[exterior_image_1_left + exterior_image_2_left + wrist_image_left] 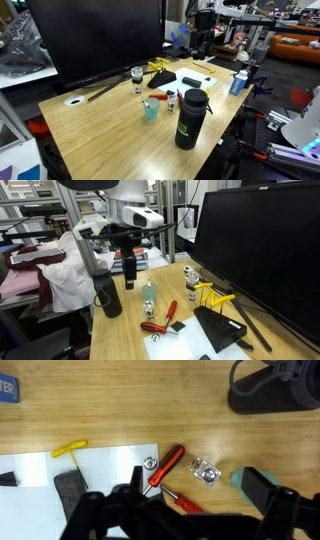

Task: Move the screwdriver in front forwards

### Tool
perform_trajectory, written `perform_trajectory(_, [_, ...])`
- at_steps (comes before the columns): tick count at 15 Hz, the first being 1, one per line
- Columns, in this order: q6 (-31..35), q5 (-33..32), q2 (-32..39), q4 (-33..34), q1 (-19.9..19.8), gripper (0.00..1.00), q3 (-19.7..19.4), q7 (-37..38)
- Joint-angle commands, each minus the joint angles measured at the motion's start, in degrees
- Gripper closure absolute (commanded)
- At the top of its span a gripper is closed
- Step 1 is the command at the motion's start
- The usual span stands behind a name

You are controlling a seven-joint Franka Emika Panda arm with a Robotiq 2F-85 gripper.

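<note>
The slim red-handled screwdriver (185, 502) lies on the wooden table, its lower end hidden under my gripper; it also shows in an exterior view (155, 328). A thicker orange-red screwdriver (167, 467) lies beside it, the tips almost meeting, and shows in both exterior views (170, 310) (158, 98). My gripper (195, 482) is open and empty, and hangs above both tools. In both exterior views it (130, 278) (203, 44) is well above the table.
A black bottle (110, 298) (190, 118) stands near the table edge. A teal cup (151, 111) (240, 478), a small clear jar (205, 470), a metal nut (150, 462), a yellow-and-black tool (215, 300) (70, 450), a black pad (220, 330) and a large monitor (100, 40) are nearby.
</note>
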Motion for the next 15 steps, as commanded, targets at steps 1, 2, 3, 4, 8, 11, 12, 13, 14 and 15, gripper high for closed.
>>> perform_trajectory(1, [9.2, 3.3, 6.0, -0.5, -0.6, 0.00, -0.4, 2.4])
perform_trajectory(2, [11.8, 4.2, 8.1, -0.6, -0.6, 0.00, -0.6, 3.4])
perform_trajectory(3, [13.9, 5.1, 10.7, -0.5, -0.7, 0.00, -0.8, 5.5])
perform_trajectory(4, [15.9, 5.9, 12.9, -0.4, -0.7, 0.00, -1.0, 7.2])
perform_trajectory(8, [22.8, 9.0, 20.4, 0.7, -0.3, 0.00, -1.9, 16.3])
perform_trajectory(11, [23.3, 7.5, 21.3, 0.0, 0.0, 0.00, -2.0, 15.9])
perform_trajectory(12, [23.3, 7.5, 21.4, 0.0, 0.0, 0.00, -2.0, 15.9])
perform_trajectory(13, [23.3, 7.4, 21.3, 0.0, 0.0, 0.00, -1.9, 15.9])
perform_trajectory(14, [23.3, 7.4, 21.2, 0.1, 0.0, 0.00, -1.9, 15.9])
perform_trajectory(15, [23.3, 7.4, 21.1, 0.1, 0.0, 0.00, -1.9, 15.9])
